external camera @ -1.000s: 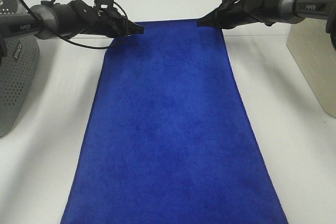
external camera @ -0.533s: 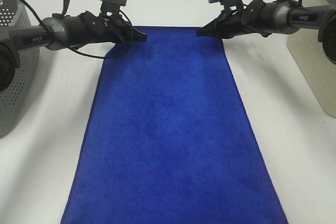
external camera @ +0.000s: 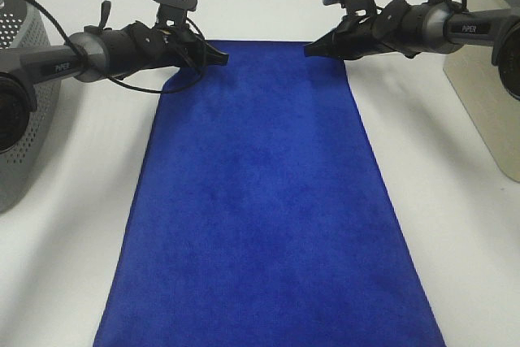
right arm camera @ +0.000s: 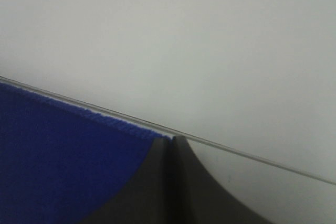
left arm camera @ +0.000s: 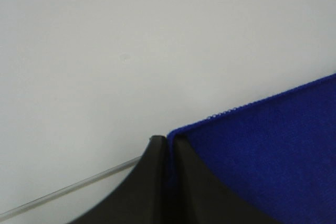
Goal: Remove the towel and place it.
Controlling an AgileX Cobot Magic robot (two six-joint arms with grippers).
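Observation:
The royal-blue plush towel (external camera: pixel 264 201) lies spread flat and lengthwise on the white table (external camera: pixel 455 225), running from the far middle to the near edge of the view. My left gripper (external camera: pixel 221 56) is shut on the towel's far left corner (left arm camera: pixel 178 132). My right gripper (external camera: pixel 309 50) is shut on the far right corner (right arm camera: pixel 157 137). Both wrist views show the closed black fingers pinching the blue edge a little above the white table. No white tag shows.
A grey perforated basket (external camera: pixel 24 119) stands at the left edge of the table. A beige box (external camera: pixel 487 95) stands at the right edge. Cables hang from both arms.
Both grippers moved the far edge of the towel a little toward the near side during the first half second, then stayed almost still. Both stay shut on the corners.

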